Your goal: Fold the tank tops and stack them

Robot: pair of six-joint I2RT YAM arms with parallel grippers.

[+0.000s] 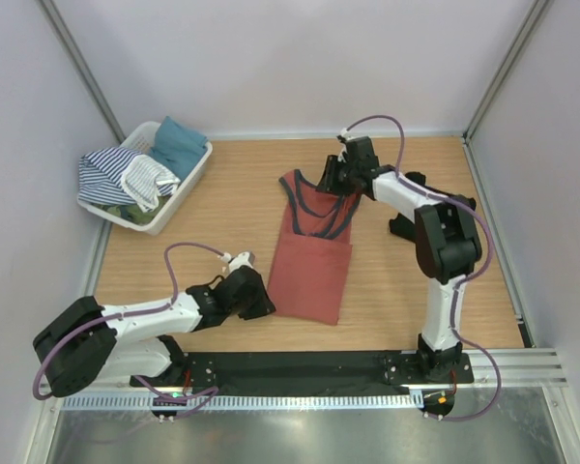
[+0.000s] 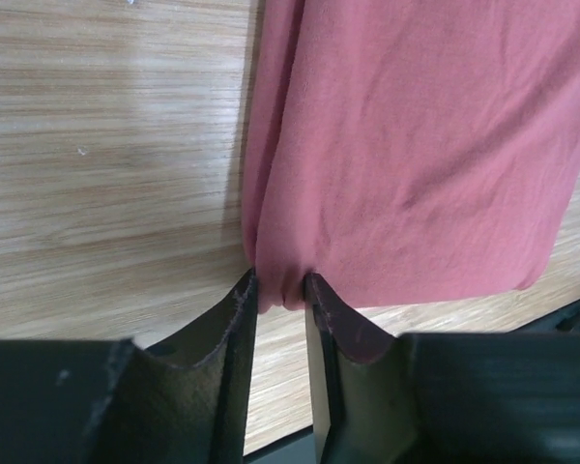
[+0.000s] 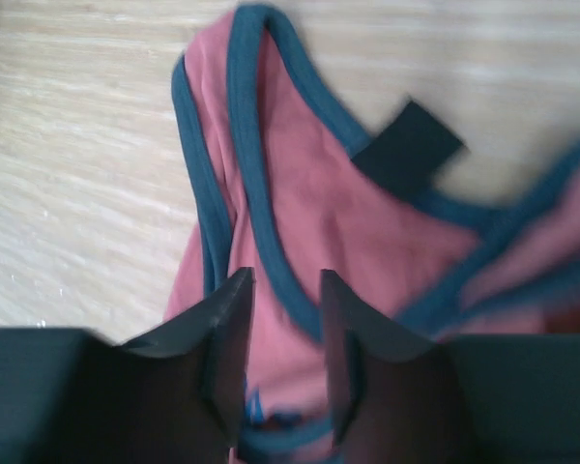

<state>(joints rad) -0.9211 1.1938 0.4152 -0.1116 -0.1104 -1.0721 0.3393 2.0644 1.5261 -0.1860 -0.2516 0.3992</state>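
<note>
The rust-red tank top (image 1: 314,256) lies on the wooden table (image 1: 222,232) at mid-width, between the two arms. It is folded crosswise, with the lower body turned up over itself. Its folded end points toward the arm bases and its straps toward the far wall. The dark navy edging (image 3: 244,116) runs along the strap loops, which lie loosely crossed at the far end, and a small black label (image 3: 408,147) shows at the neckline. The left gripper (image 1: 261,295) lies low on the table at the near-left corner of the garment. In the left wrist view its jaws stand close together, with a bunched fold of the red cloth (image 2: 416,145) pinched between the fingertips (image 2: 244,290). The cloth touches both tips and creases run toward that spot. The remainder of the cloth lies flat on the wood beyond the fingers. The right gripper (image 1: 331,176) is at the strap end, over the far edge of the garment. In the right wrist view, which is somewhat blurred, its jaws are parted with a clear gap. The edged strap passes under that gap and neither finger is seen pressing it, so nothing is held there. A white plastic basket (image 1: 179,198) stands in the far-left corner of the table, well apart from the garment. It holds a blue-and-white striped cloth (image 1: 106,179) hanging over its left rim, a teal cloth (image 1: 179,143) and other bundled items that cannot be identified.
</note>
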